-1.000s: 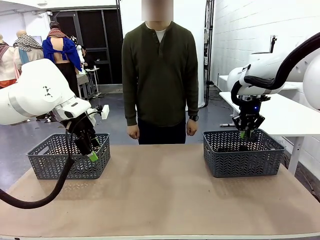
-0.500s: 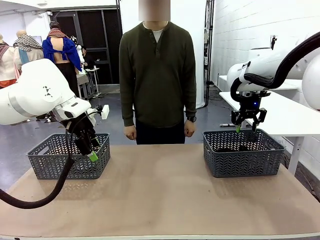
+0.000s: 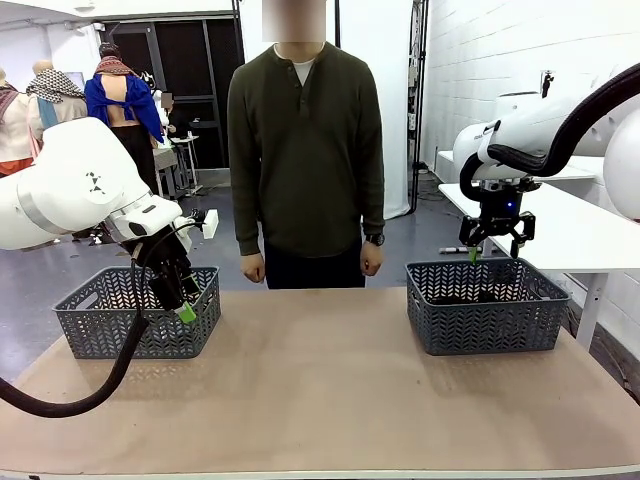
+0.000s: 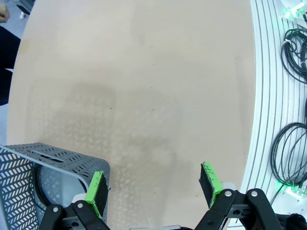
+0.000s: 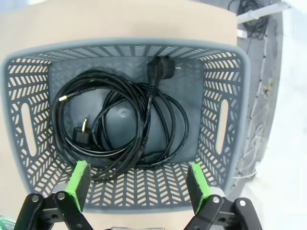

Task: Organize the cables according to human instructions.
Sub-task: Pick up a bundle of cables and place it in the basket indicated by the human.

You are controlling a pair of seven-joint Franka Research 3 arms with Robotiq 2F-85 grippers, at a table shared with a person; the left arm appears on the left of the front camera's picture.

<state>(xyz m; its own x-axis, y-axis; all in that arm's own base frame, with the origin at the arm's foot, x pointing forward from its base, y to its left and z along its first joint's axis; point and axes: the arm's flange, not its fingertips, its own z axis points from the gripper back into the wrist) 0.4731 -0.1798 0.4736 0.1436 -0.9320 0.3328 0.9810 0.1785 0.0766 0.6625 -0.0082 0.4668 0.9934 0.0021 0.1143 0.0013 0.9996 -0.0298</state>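
Looking down, I see cables [image 5: 120,122] lying coiled in the right basket [image 5: 230,72]; both sets of fingers [image 5: 136,179] [image 4: 156,184] spread empty, bench [image 3: 320,380] bare, little seems left

Bright, even indoor light; front view sharp. Soft patterned shadow on table [image 4: 144,72] toward 9 o'clock in left wrist view. Wide-angle bending at wrist-view edges; some glare at their right side, no blur

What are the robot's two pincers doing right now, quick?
Left pincer: open, holding nothing, beside its basket.
Right pincer: open, holding nothing, above the basket with the cables.
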